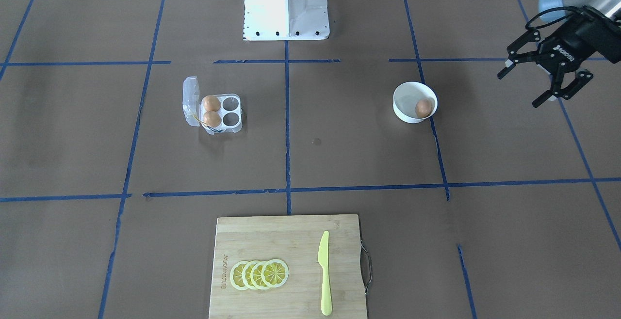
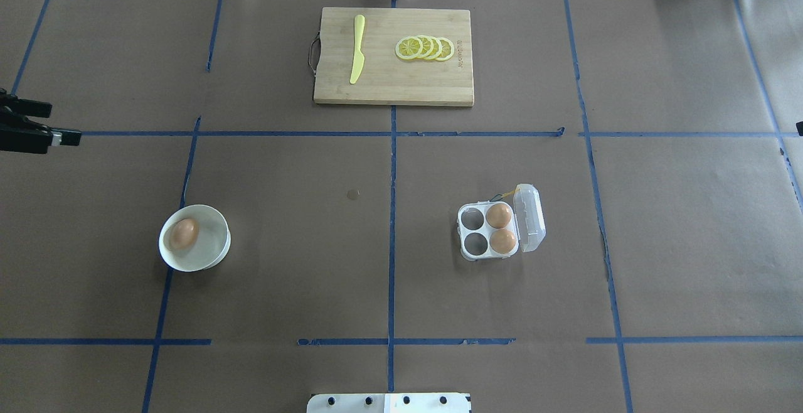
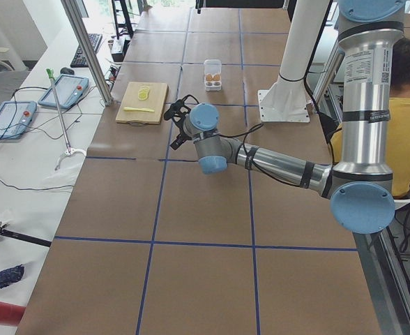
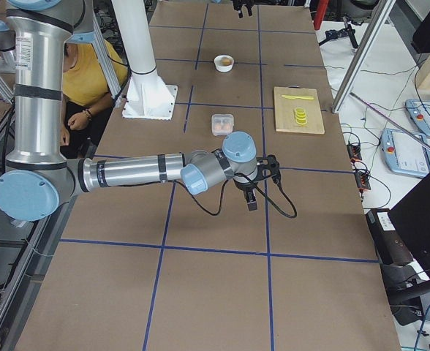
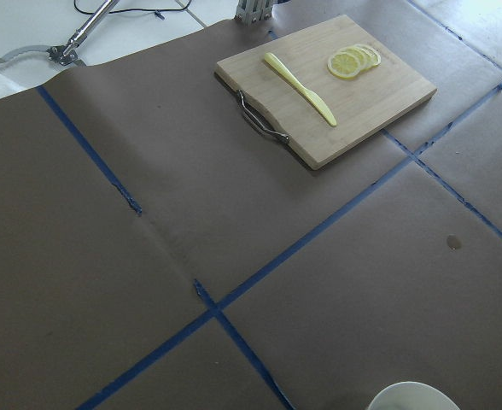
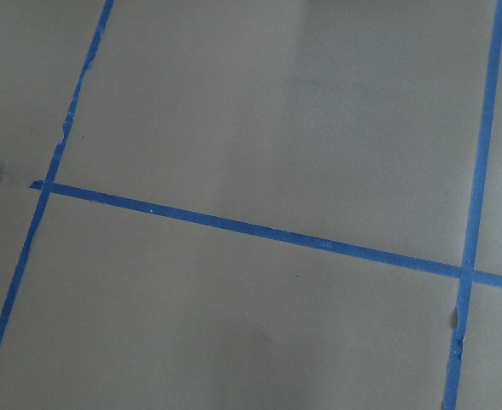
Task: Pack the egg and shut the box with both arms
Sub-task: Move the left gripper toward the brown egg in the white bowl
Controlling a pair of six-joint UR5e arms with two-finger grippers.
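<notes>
One egg lies alone in the round white bowl, which sits toward the surface's left edge, roughly midway between its near and far edges. Well apart from it, just right of the middle tape line, stands the box, its clear lid swung open on the side facing the right edge. The two other eggs fill the pair of cells beside the lid; the pair toward the centre stands empty.

From where I stand, the left hand hangs above the surface close to the left edge, farther from the robot than the bowl and not touching it, its black fingers spread wide with nothing between them. The right hand shows only from the side camera, out near the right edge and well clear of the box; it is open.

Against the middle of the far edge lies a wooden cutting board, with a row of overlapping lemon slices and a yellow knife on it.
</notes>
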